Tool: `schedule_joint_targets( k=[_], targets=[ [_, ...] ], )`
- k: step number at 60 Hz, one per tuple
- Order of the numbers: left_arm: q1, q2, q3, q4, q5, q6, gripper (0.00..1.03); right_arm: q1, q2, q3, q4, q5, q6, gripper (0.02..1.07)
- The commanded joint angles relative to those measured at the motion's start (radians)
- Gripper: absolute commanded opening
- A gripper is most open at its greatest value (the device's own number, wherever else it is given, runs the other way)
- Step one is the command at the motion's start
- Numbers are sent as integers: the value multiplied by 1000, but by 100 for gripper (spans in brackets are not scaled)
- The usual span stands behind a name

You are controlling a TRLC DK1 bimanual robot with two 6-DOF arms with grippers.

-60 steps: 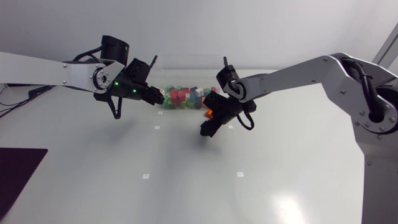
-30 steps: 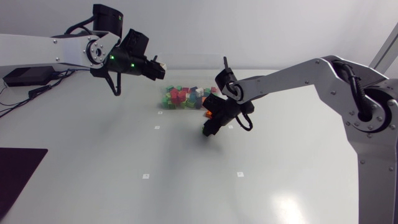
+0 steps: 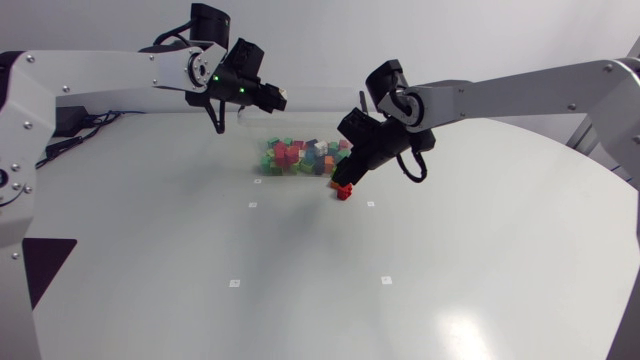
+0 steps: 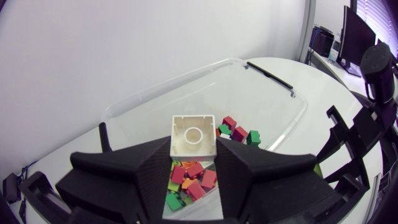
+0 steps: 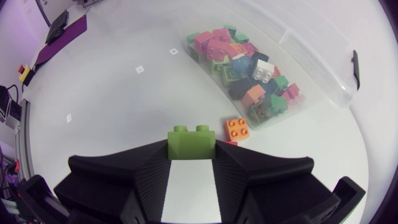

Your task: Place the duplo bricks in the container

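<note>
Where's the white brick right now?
The white brick is pinched in the left gripper, held in the air over the clear container and the bricks inside it.

The left silver-grey arm (image 3: 110, 75) with black joints comes in from its side and stretches nearly level toward the middle, two green lights showing at its wrist. Its matte black left gripper (image 3: 272, 98) points onward along the arm. The broad wedge-shaped fingers (image 4: 140, 171) press from both sides on a small white square brick (image 4: 193, 132) (hollow side facing the wrist camera). The right silver-grey arm (image 3: 510, 92) reaches in likewise and bends at the wrist, so the matte black right gripper (image 3: 352, 170) tips downward. Its fingers (image 5: 245, 174) clamp a lime-green studded brick (image 5: 191, 141) between them.
</note>
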State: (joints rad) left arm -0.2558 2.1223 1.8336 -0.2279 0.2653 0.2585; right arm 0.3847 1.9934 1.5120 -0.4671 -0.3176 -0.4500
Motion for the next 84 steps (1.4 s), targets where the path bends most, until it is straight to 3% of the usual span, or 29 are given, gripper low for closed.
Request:
schedule_joint_targets(
  k=[1, 2, 3, 5, 6, 7, 23, 39, 58, 72, 78, 80, 84],
  targets=[
    [-11, 41, 55, -19, 14, -19, 46, -9, -36, -33, -18, -3, -4, 28],
    [-13, 42, 55, -21, 14, -19, 52, -9, -38, -32, -18, -3, -3, 28],
    [-14, 45, 56, -22, 14, -19, 69, -9, -41, -30, -19, -3, -1, 28],
    [-17, 48, 56, -24, 14, -19, 84, -9, -47, -27, -19, -5, 0, 28],
    [-17, 53, 58, -24, 12, -19, 97, -10, -48, -24, -21, -5, 0, 28],
    [-17, 54, 58, -24, 12, -19, 100, -12, -53, -21, -24, -6, 0, 28],
    [-37, -41, -14, -36, 11, -13, 99, -52, -97, 71, -30, -28, 62, 28],
    [-51, -228, -211, -7, 8, 18, 99, -58, -61, 214, -30, -28, 129, 28],
    [-59, -398, -471, 36, 9, 97, 99, -44, 108, 450, -34, -23, 197, 28],
    [-51, -463, -563, 59, 8, 124, 99, -33, 237, 605, -62, -9, 217, 28],
    [-34, -498, -634, 117, 8, 130, 99, -30, 301, 679, -87, -1, 218, 29],
    [-33, -507, -651, 131, 8, 137, 99, -30, 318, 698, -93, 0, 218, 30],
    [-17, -539, -705, 174, -5, 140, 99, -30, 366, 766, -137, 6, 215, 52]
  ],
)
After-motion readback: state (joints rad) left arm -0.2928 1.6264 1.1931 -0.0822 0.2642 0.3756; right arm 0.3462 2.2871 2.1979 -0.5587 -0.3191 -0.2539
